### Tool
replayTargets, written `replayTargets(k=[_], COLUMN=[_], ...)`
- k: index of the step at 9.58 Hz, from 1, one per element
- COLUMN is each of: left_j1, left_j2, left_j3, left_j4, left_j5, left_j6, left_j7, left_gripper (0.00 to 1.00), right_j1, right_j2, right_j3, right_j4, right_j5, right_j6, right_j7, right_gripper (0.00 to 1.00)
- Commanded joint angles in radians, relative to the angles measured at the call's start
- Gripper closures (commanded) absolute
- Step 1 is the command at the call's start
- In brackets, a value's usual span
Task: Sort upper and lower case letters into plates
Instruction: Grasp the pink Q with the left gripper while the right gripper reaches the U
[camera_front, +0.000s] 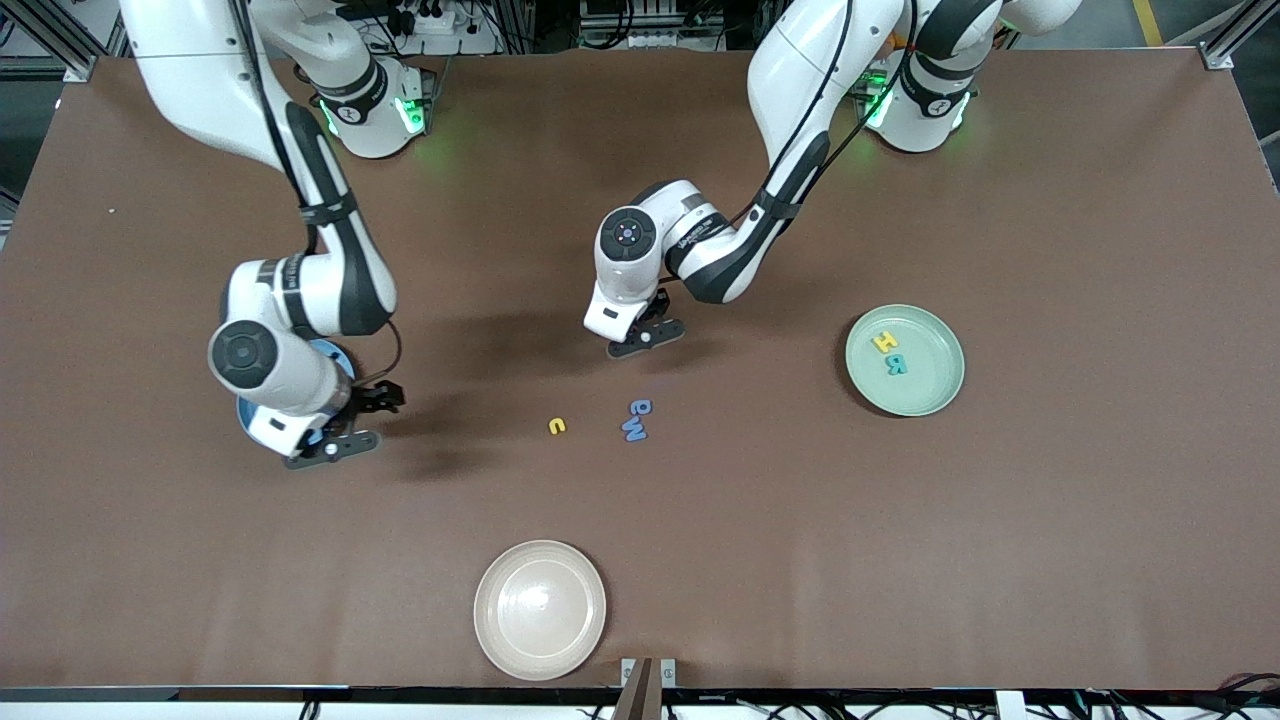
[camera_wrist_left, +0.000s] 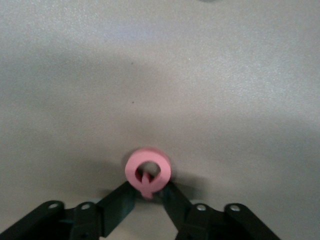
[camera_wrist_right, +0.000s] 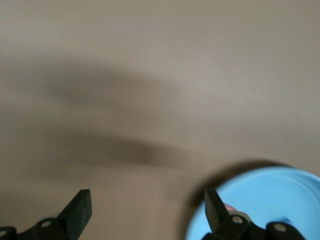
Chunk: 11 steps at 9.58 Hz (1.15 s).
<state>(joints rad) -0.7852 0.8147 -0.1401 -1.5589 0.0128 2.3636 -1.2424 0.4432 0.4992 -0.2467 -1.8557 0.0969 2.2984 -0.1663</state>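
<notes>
The left gripper (camera_wrist_left: 148, 192) pinches a pink letter (camera_wrist_left: 147, 172) on bare bench (camera_front: 900, 560). The right gripper (camera_wrist_right: 147, 210) hangs spread over the blue plate (camera_wrist_right: 265, 200) rim.

A pink ring-shaped letter (camera_wrist_left: 147, 172) with a short tail is seen pinched between the black fingertips of the left gripper (camera_wrist_left: 148, 192), over the bare table (camera_wrist_left: 160, 75).

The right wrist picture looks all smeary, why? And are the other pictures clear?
In the right wrist view the table is streaked with blur and soft dark shadows, though the blue plate edge shows. The left wrist view is sharper: the pink letter is crisp with a shadow under it. The front view is clear, with green glow at the arm bases and a shine on the cream plate.
</notes>
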Motion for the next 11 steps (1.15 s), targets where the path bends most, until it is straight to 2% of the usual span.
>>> replayTargets(k=[1, 3, 5, 6, 8, 10, 11], left_j1=[-0.009, -0.008, -0.008, -0.006, -0.006, 0.006, 0.027], left_j2=[0.014, 0.012, 0.012, 0.011, 0.011, -0.014, -0.034], left_j3=[0.011, 0.011, 0.011, 0.011, 0.011, 0.013, 0.011], left_j4=[0.003, 0.003, 0.005, 0.003, 0.005, 0.003, 0.005], left_j5=[0.033, 0.032, 0.032, 0.032, 0.032, 0.033, 0.035], left_j6=[0.002, 0.002, 0.002, 0.002, 0.002, -0.01, -0.042], left_j7=[-0.023, -0.023, -0.023, -0.023, -0.025, -0.022, -0.017], left_gripper=[0.76, 0.77, 0.96, 0.99, 1.0, 1.0, 1.0], right_j1=[0.003, 0.029, 0.051, 0.054, 0.061, 0.087, 0.092], right_j2=[0.031, 0.082, 0.139, 0.147, 0.163, 0.188, 0.19], right_j3=[0.058, 0.076, 0.078, 0.079, 0.095, 0.095, 0.095], right_j4=[0.073, 0.153, 0.219, 0.228, 0.234, 0.234, 0.234], right_j5=[-0.003, 0.0, 0.003, 0.004, 0.027, 0.119, 0.122], right_j6=[0.001, 0.004, 0.021, 0.021, 0.033, 0.085, 0.087], right_j7=[-0.039, -0.039, -0.035, -0.036, -0.033, -0.033, -0.032], right_gripper=[0.0, 0.0, 0.0, 0.0, 0.0, 0.0, 0.0])
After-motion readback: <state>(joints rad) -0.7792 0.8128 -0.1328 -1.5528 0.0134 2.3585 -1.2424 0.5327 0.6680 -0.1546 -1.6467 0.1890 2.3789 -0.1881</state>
